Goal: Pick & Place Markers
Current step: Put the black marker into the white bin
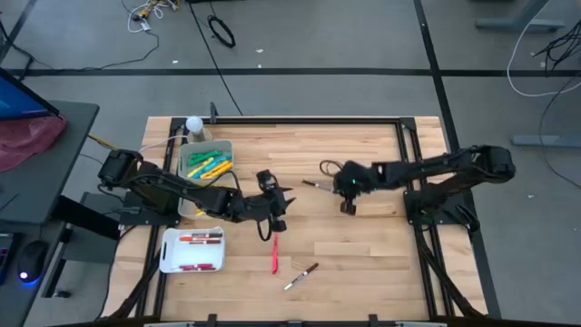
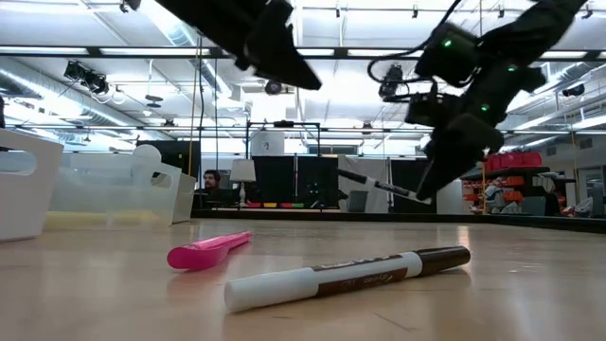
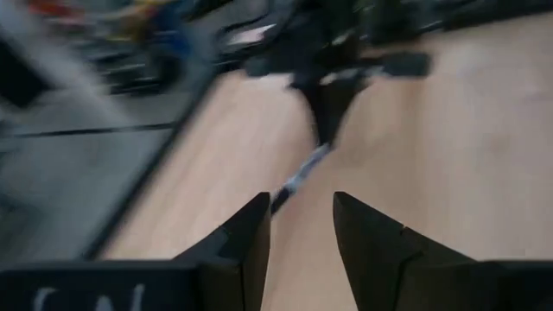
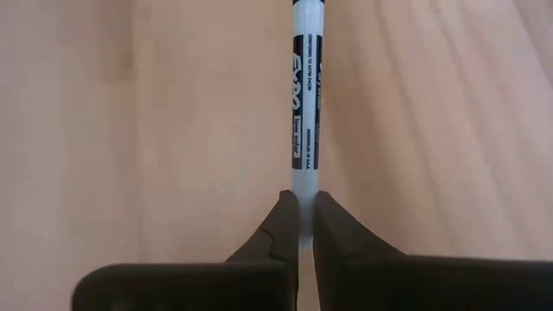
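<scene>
In the right wrist view my right gripper (image 4: 299, 203) is shut on a white marker (image 4: 301, 104) with black print. From above, this gripper (image 1: 329, 185) hangs over the table's middle, and the marker (image 1: 314, 184) points toward my left gripper (image 1: 283, 195). My left gripper (image 3: 302, 207) is open with nothing between its fingers, and it faces the held marker's free end (image 3: 294, 181). A pink marker (image 1: 274, 254) and a white marker with one brown end (image 1: 301, 276) lie flat on the table near its front. My right gripper pinches one end of the white marker's barrel (image 4: 300, 177) between its two fingers. The fingers come slanting down from the table's right side and lie along the marker, which sticks out ahead of them. The marker (image 2: 379, 185) is lifted clear of the table, nearly level.
A clear bin (image 1: 192, 173) with yellow and green markers stands at the left. Nearer the front, a white tray (image 1: 172, 254) holds red markers. A white round object (image 1: 193, 123) sits at the far left corner. Bare wood lies at the right front.
</scene>
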Robot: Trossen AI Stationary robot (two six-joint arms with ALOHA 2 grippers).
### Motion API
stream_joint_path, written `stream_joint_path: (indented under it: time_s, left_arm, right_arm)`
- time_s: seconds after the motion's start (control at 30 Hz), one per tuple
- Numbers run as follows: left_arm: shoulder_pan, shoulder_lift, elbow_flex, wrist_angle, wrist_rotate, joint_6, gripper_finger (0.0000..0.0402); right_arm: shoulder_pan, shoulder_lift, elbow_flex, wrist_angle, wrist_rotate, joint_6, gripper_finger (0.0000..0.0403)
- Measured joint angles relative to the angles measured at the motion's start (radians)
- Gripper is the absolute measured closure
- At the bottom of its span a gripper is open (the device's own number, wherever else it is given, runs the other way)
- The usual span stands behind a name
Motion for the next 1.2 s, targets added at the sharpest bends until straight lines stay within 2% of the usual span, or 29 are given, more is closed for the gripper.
stream_joint_path:
  time_s: [0.13,0.23,0.33,0.43,0.57,0.8,1.2]
  left_arm:
    - [0.062,0.008,0.000,0.037,0.296,-0.024,0.0234]
    - [0.104,0.032,0.000,0.034,0.435,-0.032,0.0194]
    - [0.132,0.073,0.001,0.071,0.505,-0.032,0.0153]
    - [0.149,0.121,0.000,0.086,0.518,-0.051,0.0123]
    - [0.163,0.152,-0.001,0.108,0.517,-0.077,0.0113]
    - [0.162,0.162,-0.001,0.157,0.534,-0.077,0.0165]
    - [0.162,0.162,-0.001,0.154,0.532,-0.076,0.0316]
  right_arm:
    - [0.134,0.007,-0.053,0.123,0.036,0.081,0.0396]
    - [0.195,0.006,-0.071,0.217,0.036,0.091,0.0395]
    - [0.226,0.006,-0.077,0.263,0.045,0.093,0.0395]
    - [0.234,0.006,-0.077,0.297,0.045,0.091,0.0395]
    - [0.233,0.006,-0.077,0.318,0.046,0.088,0.0395]
    - [0.233,0.006,-0.077,0.340,0.045,0.075,0.0394]
    - [0.234,0.006,-0.077,0.339,0.041,0.071,0.0394]
